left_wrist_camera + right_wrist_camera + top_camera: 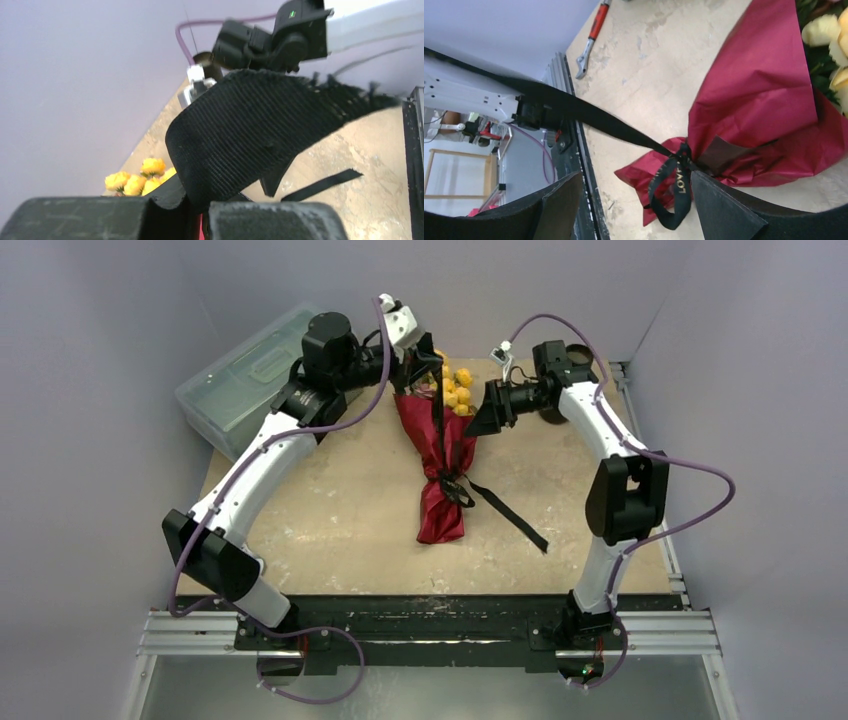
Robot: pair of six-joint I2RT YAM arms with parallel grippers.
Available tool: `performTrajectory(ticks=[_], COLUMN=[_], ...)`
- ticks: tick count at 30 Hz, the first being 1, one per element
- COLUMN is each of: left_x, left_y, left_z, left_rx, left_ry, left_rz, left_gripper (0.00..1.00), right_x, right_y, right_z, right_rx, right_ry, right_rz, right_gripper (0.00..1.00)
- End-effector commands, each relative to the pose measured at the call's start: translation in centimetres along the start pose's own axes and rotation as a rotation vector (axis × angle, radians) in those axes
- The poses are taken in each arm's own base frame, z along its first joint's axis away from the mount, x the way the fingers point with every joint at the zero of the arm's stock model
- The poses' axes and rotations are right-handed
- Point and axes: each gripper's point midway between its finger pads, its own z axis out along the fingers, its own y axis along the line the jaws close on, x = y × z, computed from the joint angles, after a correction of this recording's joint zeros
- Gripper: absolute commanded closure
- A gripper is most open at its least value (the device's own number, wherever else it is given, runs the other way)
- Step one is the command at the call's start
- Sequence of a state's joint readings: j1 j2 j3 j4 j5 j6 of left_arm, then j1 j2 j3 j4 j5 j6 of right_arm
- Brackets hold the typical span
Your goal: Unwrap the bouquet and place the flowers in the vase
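The bouquet (440, 455) lies on the bench (340, 510), blooms toward 12 o'clock. The left hand (199, 220), at its 11 o'clock, clamps the black ribbon (250, 130); the right hand (483, 410), at 3 o'clock, gapes wide, holding nothing.

Gold letters "LOV" can be read on the black ribbon (675, 186) tying the bouquet (764, 110)

Red bouquet (441, 445) wrap, black ribbon (510, 517), yellow flowers (459, 386), tan table (330, 525).

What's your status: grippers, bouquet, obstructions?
Left gripper shut on ribbon. Right gripper open beside bouquet. Paper on, knot tied. Wrench lies well aside.
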State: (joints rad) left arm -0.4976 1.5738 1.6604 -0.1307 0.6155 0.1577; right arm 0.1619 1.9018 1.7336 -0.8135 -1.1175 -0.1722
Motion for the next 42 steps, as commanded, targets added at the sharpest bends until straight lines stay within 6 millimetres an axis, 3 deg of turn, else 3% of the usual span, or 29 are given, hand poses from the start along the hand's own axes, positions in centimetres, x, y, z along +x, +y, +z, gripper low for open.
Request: performTrajectory(ticks=[1, 5, 12, 19, 30, 32, 34, 39, 42], left_x=[-4.3, -4.9, -3.8, -1.8, -0.2, -0.2, -0.1, 0.6, 1.2], left_y=[0.4, 2.0, 3.5, 2.8, 2.6, 2.6, 2.7, 2.5, 2.4], left_z=[-0.5, -1.1, -2.8, -3.1, -2.6, -2.5, -2.6, -2.6, -2.7], left_rx=[0.002, -0.032, -0.097, -0.078, -0.053, -0.055, -0.059, -0.059, -0.062], left_ry=[-0.088, -0.116, -0.1, -0.067, -0.037, -0.038, -0.034, -0.023, -0.012], left_rz=[-0.002, -0.06, -0.124, -0.141, -0.146, -0.146, -0.143, -0.151, -0.154], left_gripper=[1.0, 1.0, 1.0, 1.0, 1.0, 1.0, 1.0, 1.0, 1.0], right_x=[2.1, 3.5, 6.9, 11.3, 12.0, 12.0, 11.9, 10.9, 9.2], right_y=[-1.3, -2.2, -4.8, -7.7, -10.1, -10.5, -10.7, -9.2, -7.2], right_z=[0.1, 0.2, 0.2, 0.7, 5.2, 5.5, 5.5, 4.7, 3.8], right_rx=[0.036, 0.055, 0.144, 0.207, 0.26, 0.271, 0.279, 0.26, 0.239], right_ry=[0.052, 0.09, 0.176, 0.264, 0.31, 0.31, 0.313, 0.32, 0.309], right_rz=[-0.018, -0.009, -0.006, 0.039, -0.016, -0.017, -0.018, -0.048, -0.071], right_gripper=[0.16, 0.17, 0.17, 0.18, 0.2, 0.28, 0.46, 1.0, 1.0])
